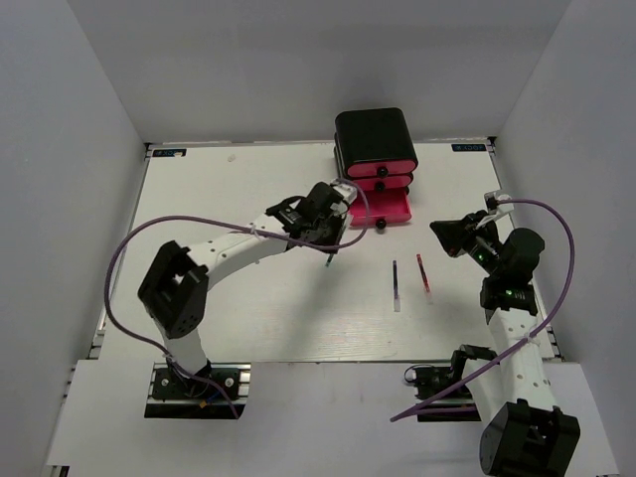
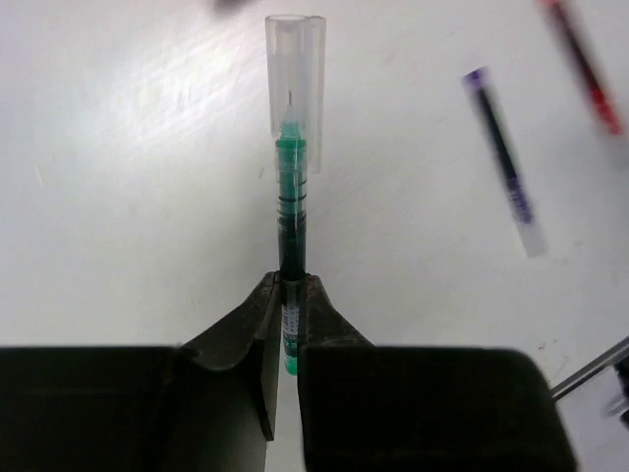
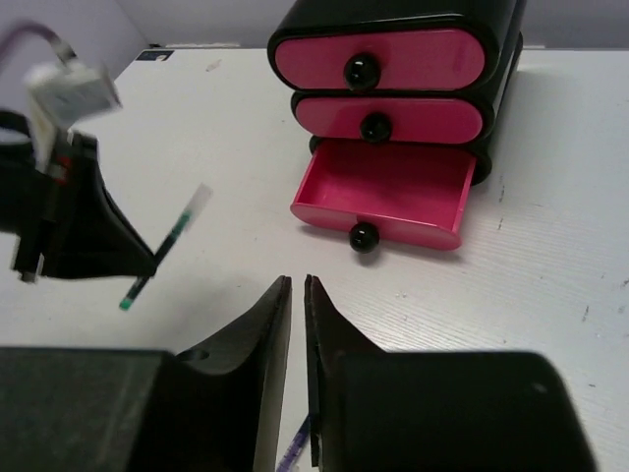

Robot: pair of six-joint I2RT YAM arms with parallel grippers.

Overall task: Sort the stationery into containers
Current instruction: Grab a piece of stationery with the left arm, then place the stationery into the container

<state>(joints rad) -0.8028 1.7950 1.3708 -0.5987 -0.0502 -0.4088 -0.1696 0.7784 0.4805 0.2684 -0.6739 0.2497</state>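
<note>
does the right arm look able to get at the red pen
Probably yes: the red pen lies bare on the table close by the right end effector, nothing over it, the blue pen apart from it. It looks shut, so it must open first.

- The green pen (image 2: 291, 187) is held near its lower end between the fingers of the left gripper (image 2: 290, 285). From above it is only a dark sliver.
- The red pen (image 2: 582, 64) is blurred and cut by the left wrist view's top edge. The blue pen (image 2: 503, 167) is blurred too.
- A bluish sliver (image 3: 295, 454) at the right wrist view's bottom edge, behind the right gripper (image 3: 298, 287), is too small to tell.
- The cabinet (image 3: 499, 44) is cut off at its top there.
</note>
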